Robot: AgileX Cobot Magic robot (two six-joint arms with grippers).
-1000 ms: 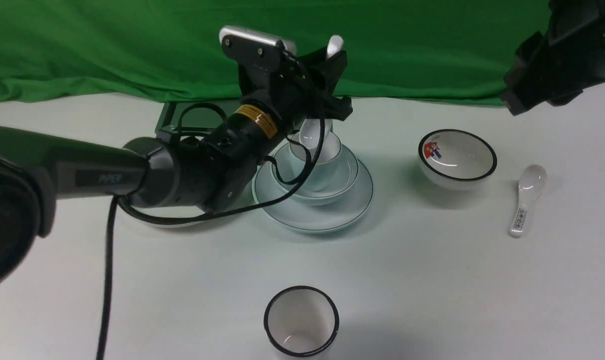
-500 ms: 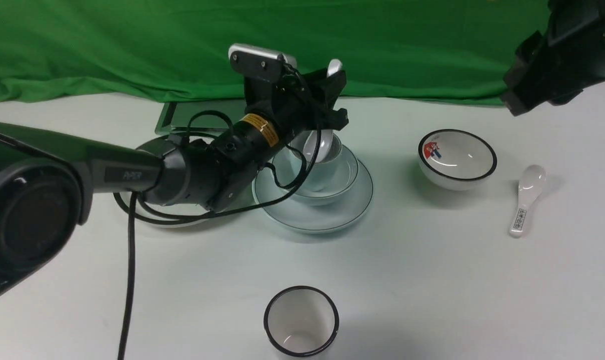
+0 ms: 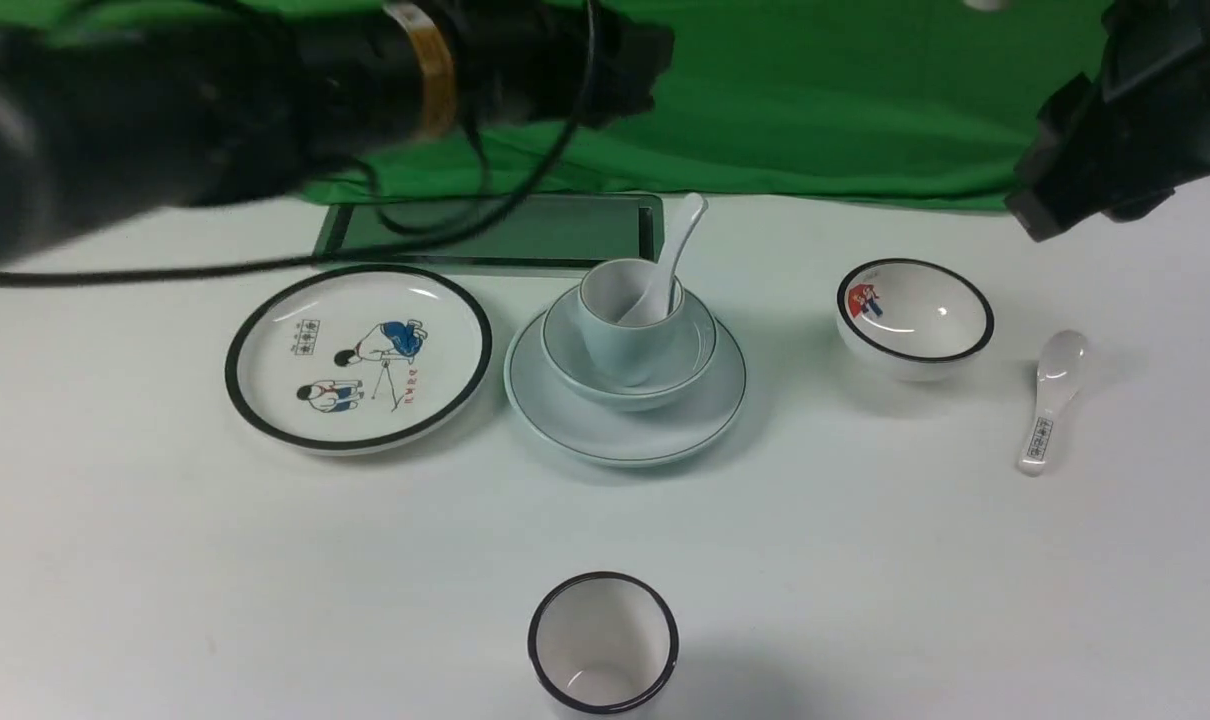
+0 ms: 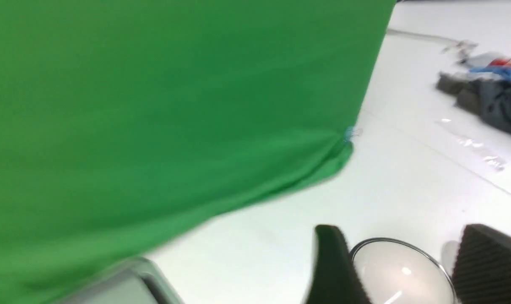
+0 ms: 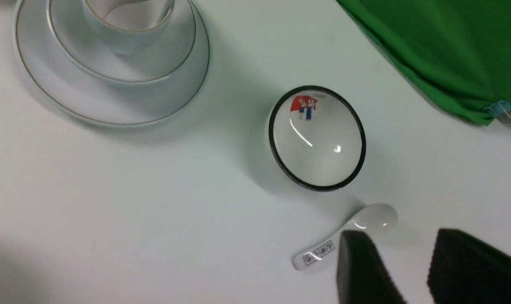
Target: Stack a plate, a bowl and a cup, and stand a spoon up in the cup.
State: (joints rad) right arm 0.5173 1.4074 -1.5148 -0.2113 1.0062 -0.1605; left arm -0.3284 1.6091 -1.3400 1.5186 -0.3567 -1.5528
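Front view: glossy white ceramic spoon (image 3: 670, 265) standing in small pale handleless cup (image 3: 615, 340), on pale wide bowl (image 3: 700, 350) and round pale plate (image 3: 725, 400), mid-table. Leans handle far and right. Left gripper (image 4: 407, 270) high up, nearer; right gripper (image 5: 411, 274) off right. Both spread, empty.

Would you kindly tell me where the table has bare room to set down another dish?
Bare: front left, between the cartoon plate and black-rimmed cup; front right, between that cup and the printed spoon. Crowded: the back row, around the plain plate.
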